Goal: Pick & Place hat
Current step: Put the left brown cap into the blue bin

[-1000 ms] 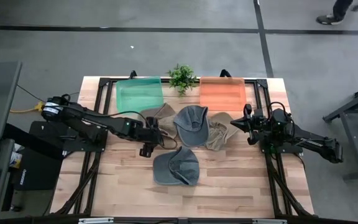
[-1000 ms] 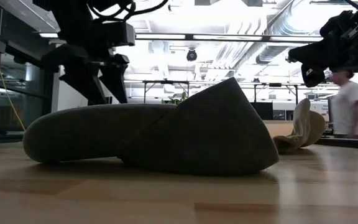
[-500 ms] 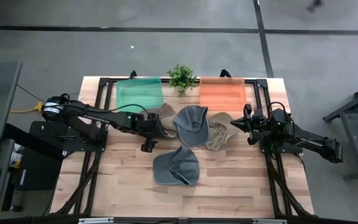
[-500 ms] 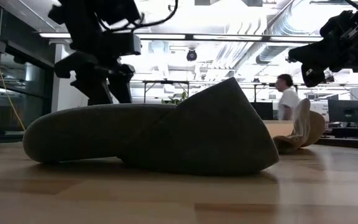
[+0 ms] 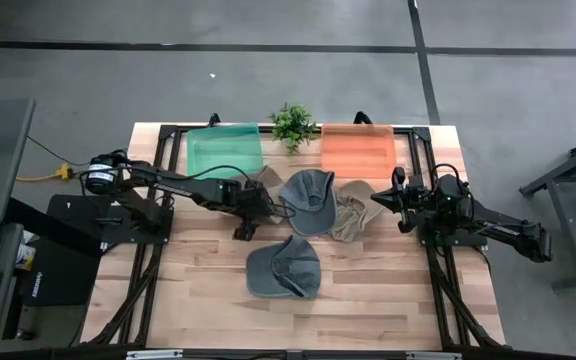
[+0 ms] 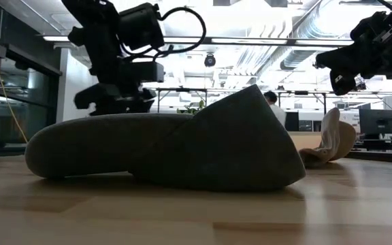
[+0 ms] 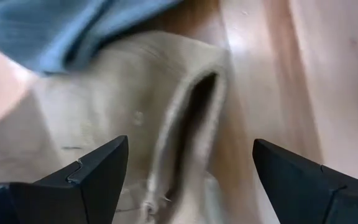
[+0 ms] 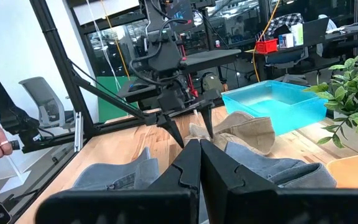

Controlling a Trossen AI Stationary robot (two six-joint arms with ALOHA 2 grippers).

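Observation:
A tan hat lies crumpled on the table just in front of the green bin, with a grey hat lapping over its right side. My left gripper hangs open right above this tan hat, slanting down. Its fingers stand on either side of a raised fold of the hat without touching it. A second grey hat lies nearer the front edge, and another tan hat lies to the right. My right gripper stays shut and level at the table's right side, holding nothing.
A green bin and an orange bin stand at the far edge with a small plant between them. In the low view the near grey hat hides the left fingertips. People move in the room behind.
My left gripper has moved toward the table's far edge and a little right, and has sunk over the tan hat by the green bin. Its fingers have stayed open. No hat has shifted.

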